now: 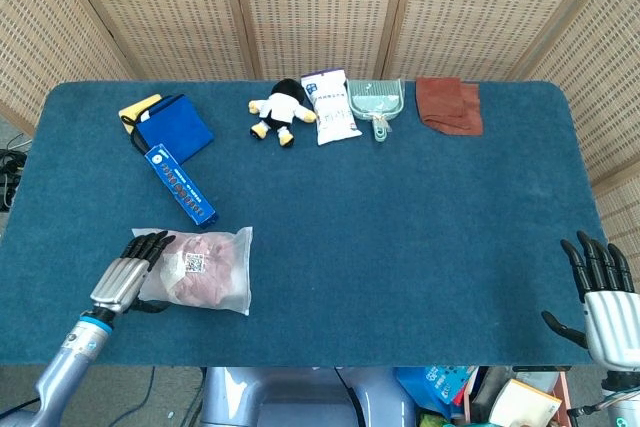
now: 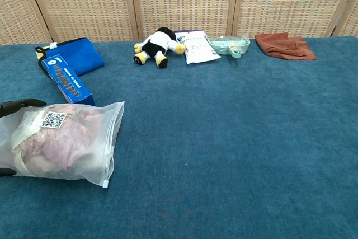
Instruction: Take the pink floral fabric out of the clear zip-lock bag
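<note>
The clear zip-lock bag (image 1: 228, 292) lies flat at the front left of the blue table (image 1: 400, 247), with the pink floral fabric (image 1: 203, 277) bunched inside under a QR label. Its zip edge faces right in the chest view, where the bag (image 2: 109, 130) and fabric (image 2: 56, 146) fill the lower left. My left hand (image 1: 128, 275) lies over the bag's left end with fingers spread. The chest view shows only a dark fingertip (image 2: 19, 104) above the bag and another below it. My right hand (image 1: 600, 292) hangs open off the table's front right corner.
A long blue box (image 1: 180, 185) lies just behind the bag, and a blue pouch (image 1: 172, 127) behind that. Along the far edge sit a plush toy (image 1: 282, 109), a white packet (image 1: 331, 105), a green dustpan (image 1: 376, 102) and a brown cloth (image 1: 449, 104).
</note>
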